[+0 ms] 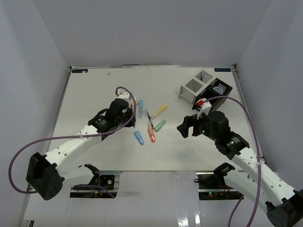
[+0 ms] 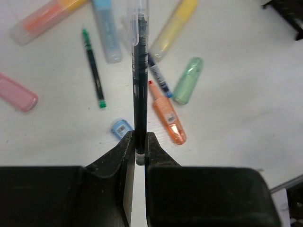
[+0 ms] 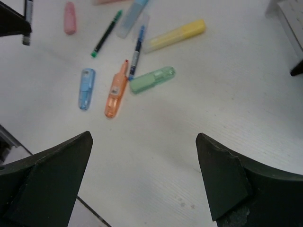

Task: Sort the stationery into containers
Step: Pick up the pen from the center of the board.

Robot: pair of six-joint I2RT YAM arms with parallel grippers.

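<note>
Left hand point(image 2: 139, 138) tight around dark pen point(image 2: 138, 71); right hand point(image 3: 143, 137) agape above bare tabletop point(image 3: 227, 94).

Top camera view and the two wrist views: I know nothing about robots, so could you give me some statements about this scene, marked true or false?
1. The jaws of the left gripper are shut on a dark pen. True.
2. The right gripper is carrying the green marker. False: its jaws stand open and empty, and the green marker lies on the table.
3. The white box and the black box stand side by side near the table's far right corner. True.
4. The yellow marker sits inside the black box. False: it lies on the table.
</note>
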